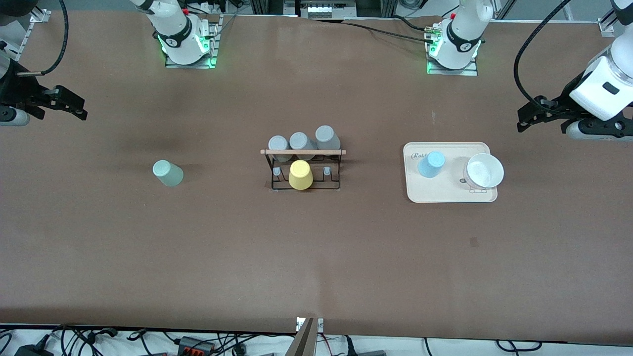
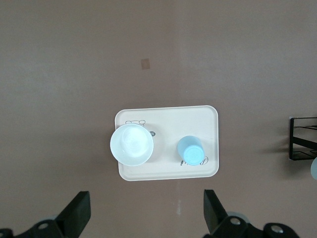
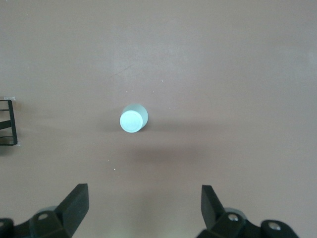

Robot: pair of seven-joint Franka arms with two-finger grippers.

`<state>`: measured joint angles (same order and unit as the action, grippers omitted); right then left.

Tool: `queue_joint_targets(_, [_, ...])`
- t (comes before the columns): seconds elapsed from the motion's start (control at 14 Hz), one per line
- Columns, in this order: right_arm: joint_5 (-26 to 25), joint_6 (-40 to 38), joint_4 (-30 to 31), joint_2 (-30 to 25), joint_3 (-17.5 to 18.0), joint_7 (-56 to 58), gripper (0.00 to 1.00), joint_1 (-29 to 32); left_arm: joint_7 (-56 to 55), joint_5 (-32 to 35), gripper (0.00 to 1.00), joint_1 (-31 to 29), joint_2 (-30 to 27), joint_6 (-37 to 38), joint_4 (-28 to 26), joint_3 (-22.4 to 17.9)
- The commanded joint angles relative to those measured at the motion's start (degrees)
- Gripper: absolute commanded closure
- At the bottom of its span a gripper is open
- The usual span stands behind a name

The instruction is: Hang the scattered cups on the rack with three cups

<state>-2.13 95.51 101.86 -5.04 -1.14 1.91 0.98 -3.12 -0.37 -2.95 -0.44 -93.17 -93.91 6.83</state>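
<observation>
A pale mint green cup (image 1: pixel 167 173) (image 3: pixel 133 119) stands on the bare table toward the right arm's end. A light blue cup (image 1: pixel 431 164) (image 2: pixel 190 149) stands on a cream tray (image 1: pixel 447 195) toward the left arm's end. Between them stands the black wire rack (image 1: pixel 302 152) with a wooden rod across its top; it carries a yellow cup (image 1: pixel 300 174) and three grey cups (image 1: pixel 301 142). My right gripper (image 1: pixel 69 104) (image 3: pixel 144 203) hangs open over the table's edge at the right arm's end. My left gripper (image 1: pixel 539 114) (image 2: pixel 147 210) hangs open over the table at the left arm's end, holding nothing.
A white bowl (image 1: pixel 483 171) (image 2: pixel 132 144) sits on the tray (image 2: pixel 168 116) beside the blue cup. The rack's edge (image 2: pixel 303 139) (image 3: pixel 7 124) shows at the side of both wrist views. Brown table surface stretches wide nearer the front camera.
</observation>
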Motion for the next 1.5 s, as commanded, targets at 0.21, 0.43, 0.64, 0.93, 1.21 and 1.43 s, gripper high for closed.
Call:
queue_joint_targets(0.21, [0.6,-1.5,0.0,-0.5,0.3,0.8,0.00,0.5,0.7,-0.3,0.00,-0.2,-0.1,1.4,1.3,0.2])
queue_joint_targets(0.43, [0.6,-0.8,-0.1,-0.5,0.3,0.8,0.00,0.6,0.0,-0.5,0.00,-0.2,0.0,1.5,1.6,0.2])
queue_joint_targets(0.64, [0.6,-0.8,-0.1,-0.5,0.2,0.8,0.00,0.6,-0.1,-0.5,0.00,-0.1,0.4,4.6,2.3,0.2])
queue_joint_targets(0.93, [0.7,-0.3,-0.1,-0.4,0.2,0.6,0.00,0.6,0.0,-0.4,0.00,0.0,0.4,5.6,2.5,0.3])
queue_joint_targets(1.21, [0.7,-0.1,-0.2,-0.4,0.2,0.4,0.00,0.7,0.7,-0.4,0.00,0.2,1.5,5.5,2.5,0.3])
queue_joint_targets(1.43, [0.7,-0.1,-0.2,-0.3,0.1,0.4,0.00,0.7,1.8,-0.5,0.00,0.1,1.7,8.8,2.3,0.7])
